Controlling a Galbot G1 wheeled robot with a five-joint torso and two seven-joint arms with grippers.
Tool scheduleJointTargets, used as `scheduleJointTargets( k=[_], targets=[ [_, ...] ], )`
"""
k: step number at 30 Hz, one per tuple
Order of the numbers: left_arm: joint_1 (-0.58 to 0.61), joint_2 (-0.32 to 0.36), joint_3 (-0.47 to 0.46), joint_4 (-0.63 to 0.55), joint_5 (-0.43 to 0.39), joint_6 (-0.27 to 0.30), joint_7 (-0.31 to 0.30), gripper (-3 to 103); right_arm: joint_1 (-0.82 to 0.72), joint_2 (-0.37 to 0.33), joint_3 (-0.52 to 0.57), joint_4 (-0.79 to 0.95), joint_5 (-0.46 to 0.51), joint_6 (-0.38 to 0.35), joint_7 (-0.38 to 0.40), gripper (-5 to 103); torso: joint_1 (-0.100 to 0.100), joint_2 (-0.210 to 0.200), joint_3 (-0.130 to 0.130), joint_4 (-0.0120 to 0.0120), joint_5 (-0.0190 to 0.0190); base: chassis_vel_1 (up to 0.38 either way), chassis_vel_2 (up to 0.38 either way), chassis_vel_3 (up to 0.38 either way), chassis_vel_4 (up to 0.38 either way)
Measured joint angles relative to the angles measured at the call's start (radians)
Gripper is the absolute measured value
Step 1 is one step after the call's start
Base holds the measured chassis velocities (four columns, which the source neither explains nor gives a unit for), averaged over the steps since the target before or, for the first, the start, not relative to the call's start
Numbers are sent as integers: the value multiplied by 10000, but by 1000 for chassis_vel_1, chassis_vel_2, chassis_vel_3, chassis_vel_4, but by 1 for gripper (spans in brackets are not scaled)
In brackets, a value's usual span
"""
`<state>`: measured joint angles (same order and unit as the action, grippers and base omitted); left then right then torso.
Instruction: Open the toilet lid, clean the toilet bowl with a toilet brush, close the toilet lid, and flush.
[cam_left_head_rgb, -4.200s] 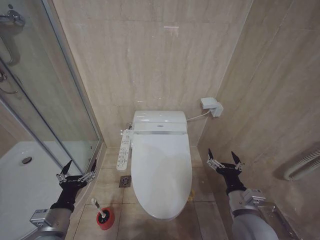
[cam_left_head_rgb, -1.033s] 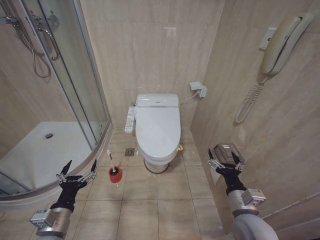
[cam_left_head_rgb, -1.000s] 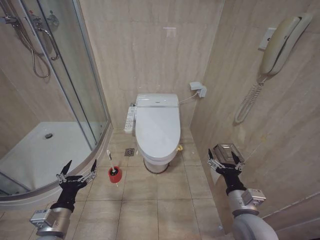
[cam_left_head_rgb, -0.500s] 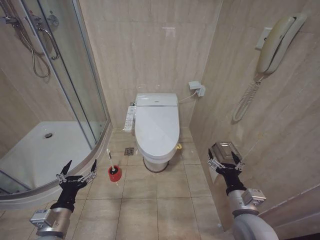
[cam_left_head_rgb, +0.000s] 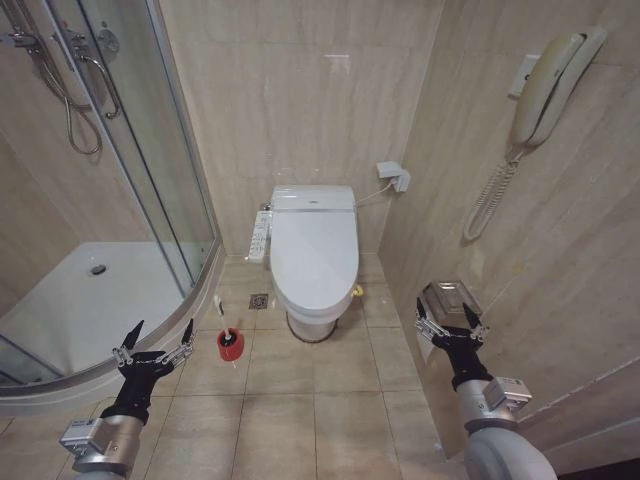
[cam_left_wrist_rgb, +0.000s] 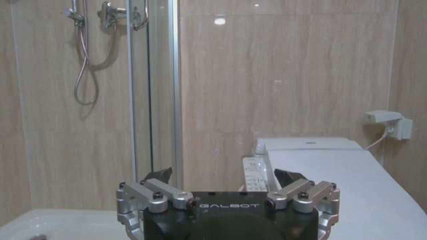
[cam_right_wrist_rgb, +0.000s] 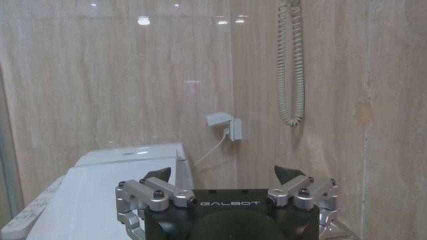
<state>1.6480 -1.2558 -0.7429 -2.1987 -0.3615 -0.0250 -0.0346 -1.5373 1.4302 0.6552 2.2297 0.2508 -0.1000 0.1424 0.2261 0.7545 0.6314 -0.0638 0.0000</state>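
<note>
The white toilet lid (cam_left_head_rgb: 314, 255) lies shut over the toilet bowl, which is hidden under it, against the far wall. It shows as a long white surface in the left wrist view (cam_left_wrist_rgb: 347, 185) and in the right wrist view (cam_right_wrist_rgb: 100, 190). The toilet brush (cam_left_head_rgb: 223, 322) stands in its red cup holder (cam_left_head_rgb: 230, 345) on the floor left of the toilet. My left gripper (cam_left_head_rgb: 155, 342) is open, low at the left, well short of the brush. My right gripper (cam_left_head_rgb: 445, 322) is open at the right, near the side wall.
A glass shower enclosure (cam_left_head_rgb: 150, 150) with a curved white shower tray (cam_left_head_rgb: 90, 300) fills the left. A control panel (cam_left_head_rgb: 260, 236) sits on the toilet's left side. On the right wall hang a handset phone (cam_left_head_rgb: 545, 85) and a metal paper holder (cam_left_head_rgb: 452, 298). Bare tiled floor lies ahead.
The whole picture has shifted: the camera has backed away from the toilet, which now looks smaller and farther off. Both grippers keep their open pose.
</note>
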Motion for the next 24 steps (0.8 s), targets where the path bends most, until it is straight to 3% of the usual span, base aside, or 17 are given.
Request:
scheduleJointTargets(
  k=[24],
  targets=[
    [-2,0,0,0,0,0,0,100,0,0,0,0,0,0,0,100,1,0,0,-2,0,0,0,0,0]
  ],
)
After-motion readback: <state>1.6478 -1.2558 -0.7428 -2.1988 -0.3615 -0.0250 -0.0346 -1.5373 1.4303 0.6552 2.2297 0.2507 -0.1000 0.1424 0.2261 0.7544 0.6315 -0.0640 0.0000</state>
